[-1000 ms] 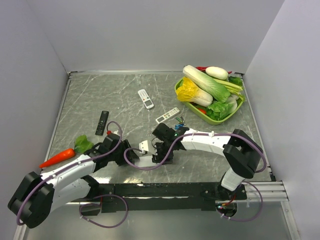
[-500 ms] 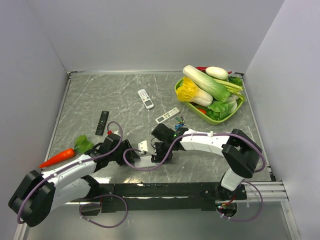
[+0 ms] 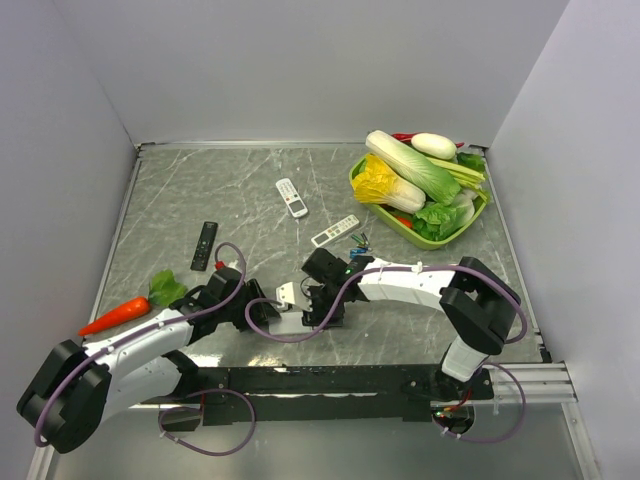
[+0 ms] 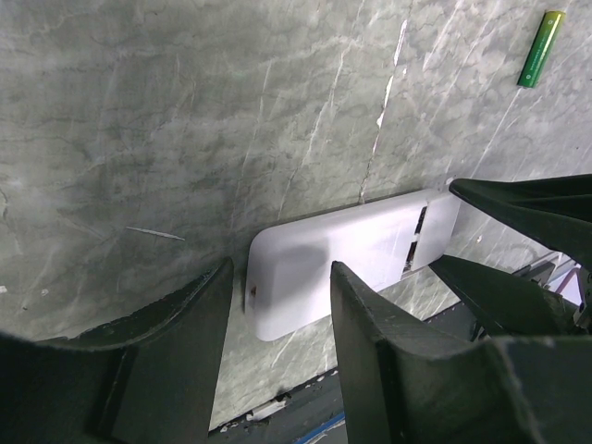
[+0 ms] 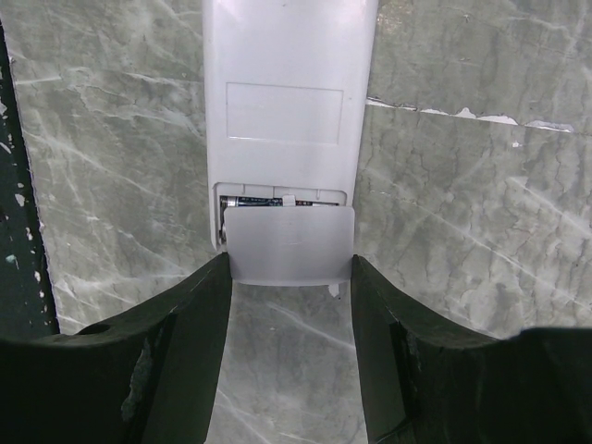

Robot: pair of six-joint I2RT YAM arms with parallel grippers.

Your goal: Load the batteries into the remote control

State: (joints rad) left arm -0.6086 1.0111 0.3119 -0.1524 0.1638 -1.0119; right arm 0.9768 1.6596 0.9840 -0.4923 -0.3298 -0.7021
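Near the front edge of the counter [image 3: 200, 195], between the two arms, the remote control [image 5: 289, 92] lies back-up, and I can see it from both wrists. Its battery cover [image 5: 289, 245] is slid partway off the end, and in the gap one dark battery [image 5: 277, 200] sits crosswise in the compartment.

On the right wrist view the right fingers [image 5: 185, 342] stand either side of that cover, about half spread and closed against its two edges. From the left wrist the rounded opposite end of the remote lies between the left fingers [image 4: 185, 342], also roughly half spread. I cannot tell whether they are pressing on it or only straddling it. The right arm's dark fingers show at the far end of the remote in that same view.

A loose green battery [image 4: 541, 48] lies on the marble well beyond the remote. From above, a small cluster of spare batteries [image 3: 358, 242] sits behind the right arm, just beside a white remote [image 3: 334, 230]. Another white remote [image 3: 291, 197] is further back, a black one [image 3: 204, 245] to the left, a carrot [image 3: 115, 315] near the left arm, and a green basket [image 3: 440, 241] of vegetables in the far right corner
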